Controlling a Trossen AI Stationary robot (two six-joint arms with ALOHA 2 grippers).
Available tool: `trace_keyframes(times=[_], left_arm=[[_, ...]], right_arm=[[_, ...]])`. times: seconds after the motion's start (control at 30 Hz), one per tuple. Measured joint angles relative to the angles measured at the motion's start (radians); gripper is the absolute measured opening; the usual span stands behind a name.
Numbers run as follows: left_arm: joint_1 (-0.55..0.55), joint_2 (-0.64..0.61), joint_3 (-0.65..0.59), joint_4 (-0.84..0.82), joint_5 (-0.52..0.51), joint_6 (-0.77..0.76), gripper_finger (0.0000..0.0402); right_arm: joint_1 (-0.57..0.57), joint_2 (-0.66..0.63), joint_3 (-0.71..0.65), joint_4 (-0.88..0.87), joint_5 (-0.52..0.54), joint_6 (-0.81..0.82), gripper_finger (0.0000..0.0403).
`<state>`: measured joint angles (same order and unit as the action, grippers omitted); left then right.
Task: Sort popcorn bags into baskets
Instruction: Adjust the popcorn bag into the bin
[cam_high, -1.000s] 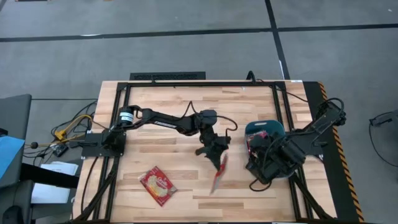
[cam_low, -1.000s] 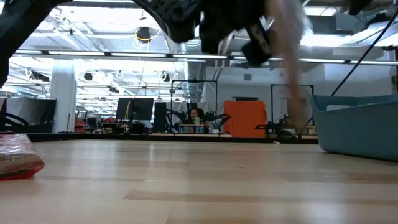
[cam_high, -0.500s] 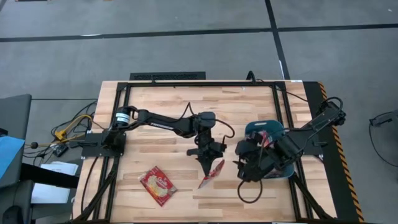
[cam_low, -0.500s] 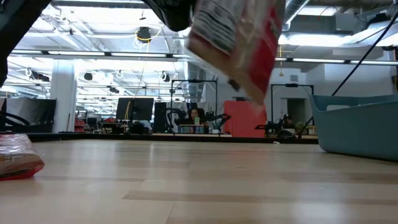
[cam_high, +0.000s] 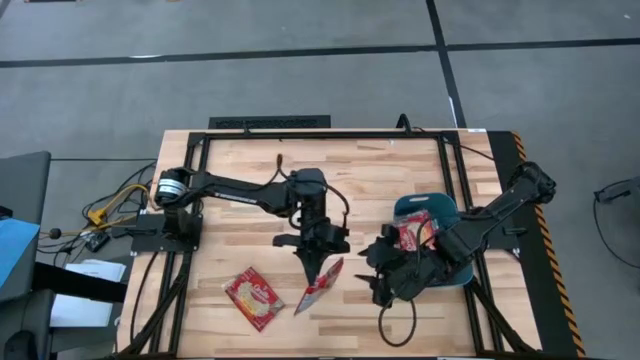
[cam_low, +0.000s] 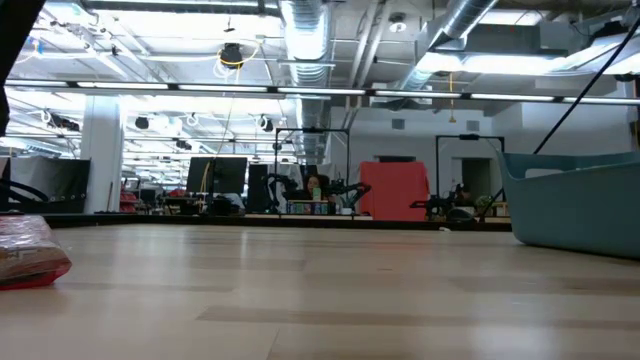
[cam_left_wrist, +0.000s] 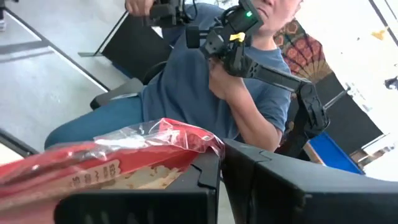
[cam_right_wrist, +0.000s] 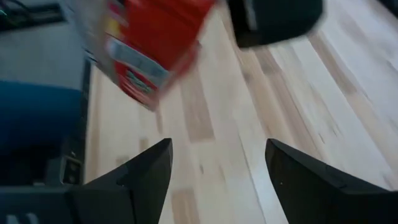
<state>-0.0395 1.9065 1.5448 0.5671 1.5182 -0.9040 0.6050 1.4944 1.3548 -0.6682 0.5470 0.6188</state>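
The left gripper (cam_high: 311, 262) hangs above the middle of the wooden table (cam_high: 250, 190), its fingers clamped on a red popcorn bag (cam_high: 320, 285) that dangles below it, clear of the surface (the left wrist view shows the packet's crinkled top edge pinched between the dark fingers, with a seated person in a blue shirt beyond). The right gripper (cam_high: 377, 272) is just beside it toward the right, fingers spread apart and holding nothing, reaching out from above the teal basket (cam_high: 425, 207), which already holds at least one red packet. A second popcorn bag (cam_high: 254, 299) lies flat on the table near the front-left.
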Motion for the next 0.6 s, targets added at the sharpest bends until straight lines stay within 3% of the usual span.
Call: trace_keyframes(times=[0.27, 0.6], left_arm=[[-0.001, -0.056, 0.0, -0.001, -0.004, -0.021, 0.0], [-0.002, -0.089, 0.0, -0.001, 0.0, -0.025, 0.0]], right_arm=[[-0.041, 0.0, 0.001, 0.19, -0.006, -0.177, 0.0282], [-0.113, -0.001, -0.095, 0.469, -0.157, -0.321, 0.0281]])
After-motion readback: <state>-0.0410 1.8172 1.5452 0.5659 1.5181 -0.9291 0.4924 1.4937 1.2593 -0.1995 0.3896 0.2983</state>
